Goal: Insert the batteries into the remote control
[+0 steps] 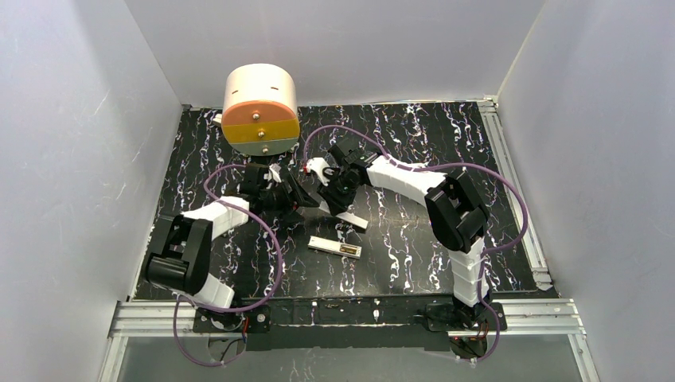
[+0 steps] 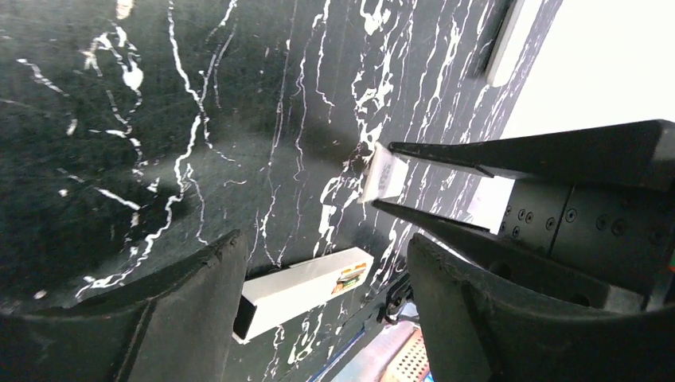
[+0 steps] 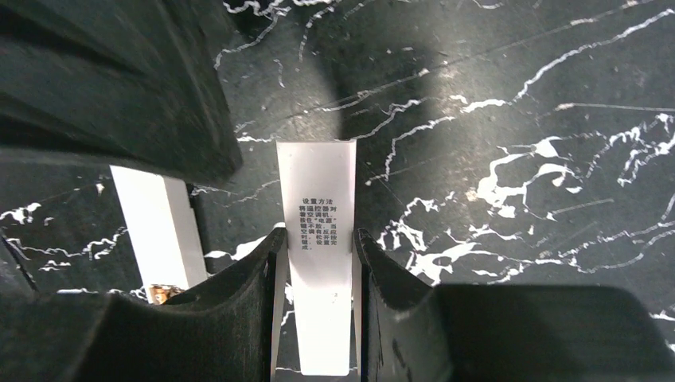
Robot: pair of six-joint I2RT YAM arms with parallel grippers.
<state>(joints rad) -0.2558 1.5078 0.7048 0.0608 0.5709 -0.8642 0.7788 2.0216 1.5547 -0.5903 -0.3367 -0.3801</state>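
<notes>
My right gripper [image 3: 318, 235] is shut on the white remote control [image 3: 317, 199], whose back with printed text faces the wrist camera. From above, the remote [image 1: 353, 220] hangs tilted just over the table under the right gripper [image 1: 342, 207]. A white bar [image 1: 334, 247] lies flat nearer the front. The copper-orange batteries [image 2: 350, 277] sit in its right end, also glimpsed as batteries [image 3: 163, 293] in the right wrist view. My left gripper [image 2: 322, 243] is open with nothing between its fingers. It hovers left of the remote, with the bar [image 2: 298, 290] beyond it.
A round cream and orange drum [image 1: 259, 107] stands at the back left of the black marbled table [image 1: 414, 263]. Metal rails run along the right edge [image 1: 513, 183] and the front edge [image 1: 350, 314]. White walls close in both sides and the back.
</notes>
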